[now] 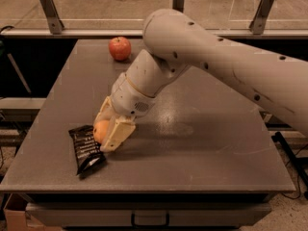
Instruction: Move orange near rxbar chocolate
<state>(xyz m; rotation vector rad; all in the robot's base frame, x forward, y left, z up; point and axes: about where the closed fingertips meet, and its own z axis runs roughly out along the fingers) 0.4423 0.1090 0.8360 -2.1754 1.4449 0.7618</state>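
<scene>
Letting go of the orange (99,130), a small round bright-orange fruit, the cream-coloured two-finger gripper (105,135) sits low over the front-left part of the flat dark grey table (207,158). Jaws are opening away from the fruit on either side. Only the orange's left face shows; the near finger (117,134) covers the rest. Cannot tell whether the fruit rests on the surface or hangs just above it. The rxbar chocolate (86,149), a flat black rectangular wrapper with small white print, lies on the table just beside the gripper to the left. Its long axis runs toward the front edge and it is slightly skewed. The orange is at the wrapper's upper right end; touching or only overlapping in view, cannot tell. The lower fingertip comes close to the wrapper's right edge. A round red apple (120,48) stands at the back left of the table, well apart from both. The thick white robot arm (226,61) enters from the right, bends over the table's middle and hides part of the back edge. Grey metal posts (48,9) stand behind the table.
</scene>
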